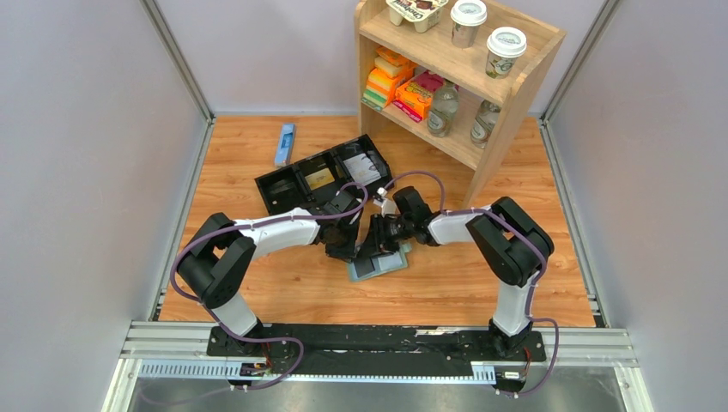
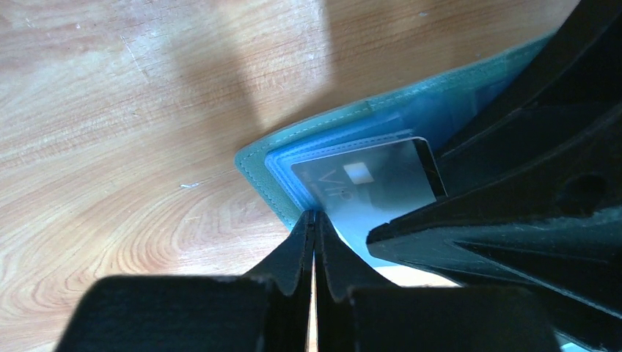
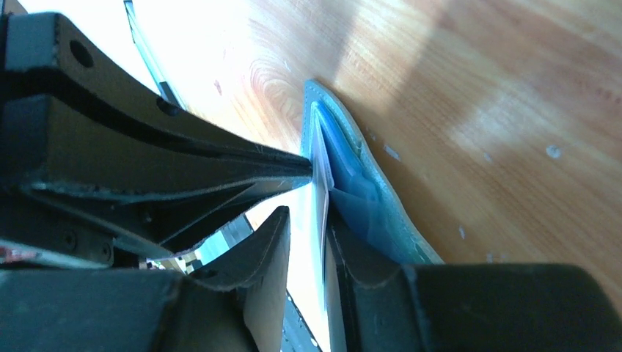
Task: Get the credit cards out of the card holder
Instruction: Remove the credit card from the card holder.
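The card holder [image 1: 388,263] lies open on the wooden table between my two grippers. In the left wrist view its teal rim [image 2: 293,139] and blue pocket show, with a grey "VIP" card [image 2: 367,180] sticking out of the pocket. My left gripper [image 2: 314,216] is shut, its tips pressed against the holder's edge; it also shows in the top view [image 1: 350,249]. My right gripper [image 3: 308,216] is open, its jaws either side of the card's edge [image 3: 321,187], the card lying against the right-hand finger. The holder [image 3: 367,198] curls up beside it. My right gripper also shows in the top view [image 1: 379,243].
A black three-compartment tray [image 1: 283,183] lies just behind the grippers. A blue flat item [image 1: 285,143] lies at the back left. A wooden shelf [image 1: 515,94] with cups, bottles and packets stands at the back right. Grey walls close both sides.
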Tool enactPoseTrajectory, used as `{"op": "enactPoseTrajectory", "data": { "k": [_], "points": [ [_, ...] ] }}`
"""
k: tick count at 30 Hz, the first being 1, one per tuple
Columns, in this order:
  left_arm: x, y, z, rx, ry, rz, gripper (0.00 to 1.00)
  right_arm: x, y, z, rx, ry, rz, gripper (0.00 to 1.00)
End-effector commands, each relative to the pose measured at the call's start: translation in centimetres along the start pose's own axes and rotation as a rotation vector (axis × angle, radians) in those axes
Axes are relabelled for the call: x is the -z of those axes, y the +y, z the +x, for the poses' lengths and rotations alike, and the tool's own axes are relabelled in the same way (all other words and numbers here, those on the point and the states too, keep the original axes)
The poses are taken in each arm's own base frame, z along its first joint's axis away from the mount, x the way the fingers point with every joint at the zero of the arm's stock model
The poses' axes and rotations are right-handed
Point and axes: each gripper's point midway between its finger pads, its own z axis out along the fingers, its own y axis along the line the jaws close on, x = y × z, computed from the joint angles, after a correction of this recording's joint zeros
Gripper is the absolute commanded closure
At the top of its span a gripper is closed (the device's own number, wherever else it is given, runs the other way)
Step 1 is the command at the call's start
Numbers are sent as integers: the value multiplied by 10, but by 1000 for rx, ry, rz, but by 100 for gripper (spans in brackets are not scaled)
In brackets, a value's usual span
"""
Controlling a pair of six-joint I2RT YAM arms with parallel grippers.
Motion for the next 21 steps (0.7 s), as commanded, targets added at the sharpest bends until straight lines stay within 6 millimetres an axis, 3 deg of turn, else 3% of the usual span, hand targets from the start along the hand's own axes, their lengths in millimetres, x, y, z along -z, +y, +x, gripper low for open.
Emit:
{"op": "enactPoseTrajectory", "data": {
  "k": [1,9,21],
  "points": [
    [-14,17,17,-4,52,-64,98,17,20,-1,37,-29,-87,73],
    [-15,18,19,-5,58,-71,99,35,25,-5,70,-86,-129,76],
    [-14,17,18,-5,54,-66,100,42,19,-2,82,-101,-157,81]
  ]
}}
